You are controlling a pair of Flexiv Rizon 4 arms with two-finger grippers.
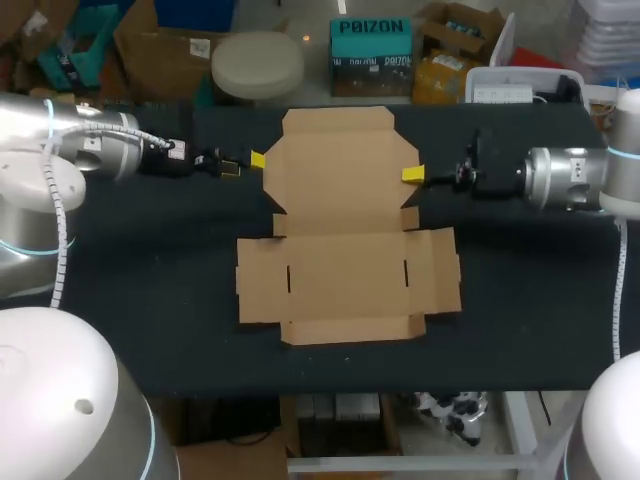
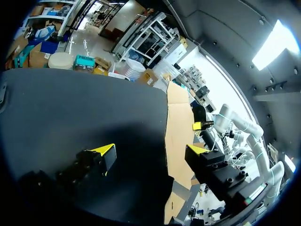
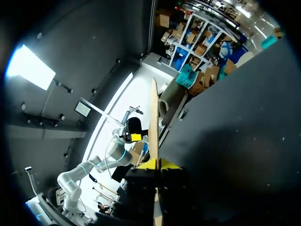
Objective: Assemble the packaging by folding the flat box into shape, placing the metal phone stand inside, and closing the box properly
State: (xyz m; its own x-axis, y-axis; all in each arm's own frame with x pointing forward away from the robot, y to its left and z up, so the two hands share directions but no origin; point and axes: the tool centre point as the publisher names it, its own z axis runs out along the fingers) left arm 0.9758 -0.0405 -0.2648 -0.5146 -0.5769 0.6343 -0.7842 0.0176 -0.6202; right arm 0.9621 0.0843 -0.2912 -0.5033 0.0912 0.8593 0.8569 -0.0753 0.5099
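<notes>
Both the left arm (image 1: pixel 70 135) and right arm (image 1: pixel 570 178) are silvery-white cylinders with cyan rings, black wrist hardware and yellow fingertips (image 1: pixel 258 159).

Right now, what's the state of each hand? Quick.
Left hand: open, holding nothing.
Right hand: closed on the edge of the flat box.

On table (image 1: pixel 150 290), flat box (image 1: pixel 345 240) between left pincer (image 1: pixel 255 160) and right pincer (image 1: pixel 412 174).
</notes>
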